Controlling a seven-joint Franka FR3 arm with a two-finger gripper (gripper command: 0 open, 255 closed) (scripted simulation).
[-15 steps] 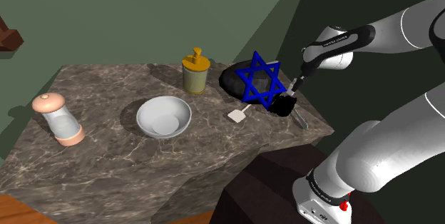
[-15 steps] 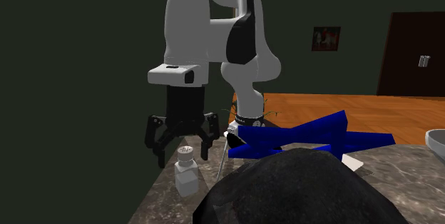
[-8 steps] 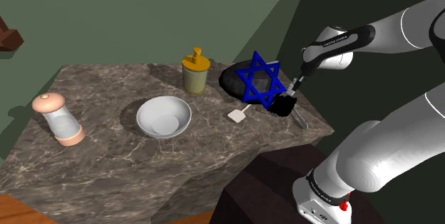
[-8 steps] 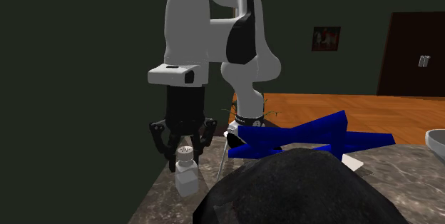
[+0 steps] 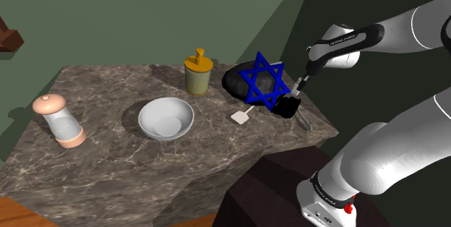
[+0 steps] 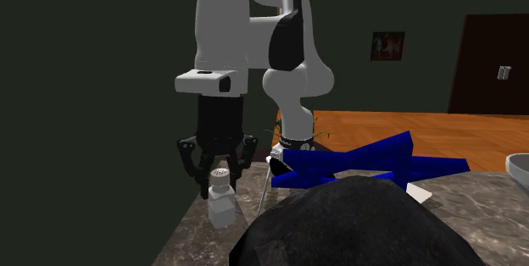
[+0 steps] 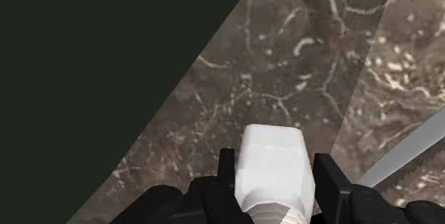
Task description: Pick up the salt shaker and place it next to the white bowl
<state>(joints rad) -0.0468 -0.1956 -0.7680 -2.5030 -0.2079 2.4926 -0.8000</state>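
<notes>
Fig.: fingers (image 7: 329,181) clamped on shaker (image 7: 275,160) near neck, body beyond tips. Looks small, stiff, prob. light; smooth sides may slip, so neck hold suits.

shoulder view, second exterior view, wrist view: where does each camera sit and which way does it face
Shoulder view: beside and behind the stand, looking down over the table and white bowl; arm shows.
Second exterior view: low behind a black lump, facing the arm; gripper shut on the salt shaker.
Wrist view: on the wrist, looking along the fingers at the salt shaker and table.
Shared: exterior views both show the blue star; the last two, the salt shaker.
</notes>
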